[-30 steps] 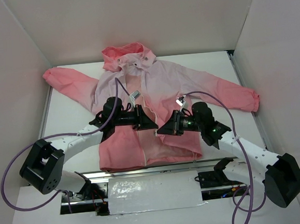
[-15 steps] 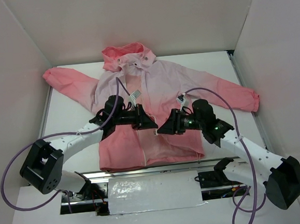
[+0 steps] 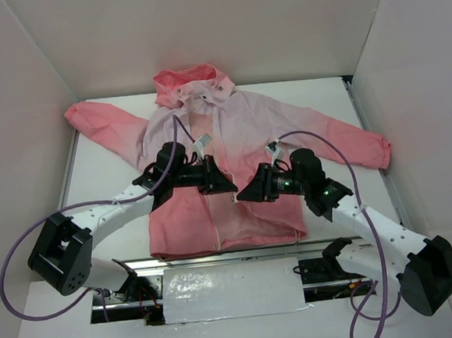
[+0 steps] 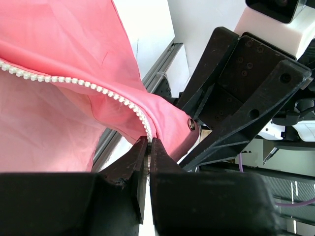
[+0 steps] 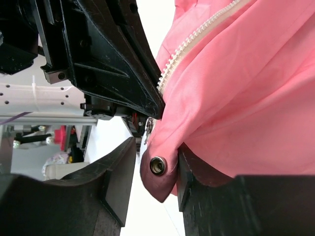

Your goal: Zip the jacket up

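Left gripper: jaws pinching the jacket on its zipper teeth at the hem end. Right gripper: jaws spread, with the snap corner between them, ungripped. Jacket lies flat on the table, hood at 12 o'clock. Step judged: mating the zipper ends. The next move calls for a firm right pinch.
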`<state>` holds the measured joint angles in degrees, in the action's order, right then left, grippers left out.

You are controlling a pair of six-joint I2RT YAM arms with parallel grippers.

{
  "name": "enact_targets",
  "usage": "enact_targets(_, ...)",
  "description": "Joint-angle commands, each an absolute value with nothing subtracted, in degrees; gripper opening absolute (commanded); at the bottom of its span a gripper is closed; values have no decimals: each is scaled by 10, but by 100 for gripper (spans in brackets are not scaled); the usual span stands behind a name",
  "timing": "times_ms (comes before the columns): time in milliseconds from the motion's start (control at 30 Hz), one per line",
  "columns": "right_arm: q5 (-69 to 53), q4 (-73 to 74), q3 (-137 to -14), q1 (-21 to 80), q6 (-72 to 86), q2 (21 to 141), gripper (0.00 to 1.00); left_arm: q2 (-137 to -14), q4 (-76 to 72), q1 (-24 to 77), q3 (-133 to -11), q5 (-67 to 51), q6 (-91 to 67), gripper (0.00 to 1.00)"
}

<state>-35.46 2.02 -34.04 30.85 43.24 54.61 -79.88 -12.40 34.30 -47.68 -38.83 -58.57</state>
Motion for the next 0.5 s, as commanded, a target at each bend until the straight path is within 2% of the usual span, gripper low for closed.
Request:
enact_targets(0,-379,-32,-338,308,445,552,45,-783,-158,342,-486,-393,-589,0)
enact_targets(100,-382,-54,-331,308,459,562,45,-783,-170,343,-483,-396,-597,0)
enact_targets(200,-384,-66,-327,308,470,572,39,-780,-168,343,-484,-393,-595,0)
enact_targets(467,-393,-95,-316,308,490,586,34,-777,-178,343,-476,-390,-603,0)
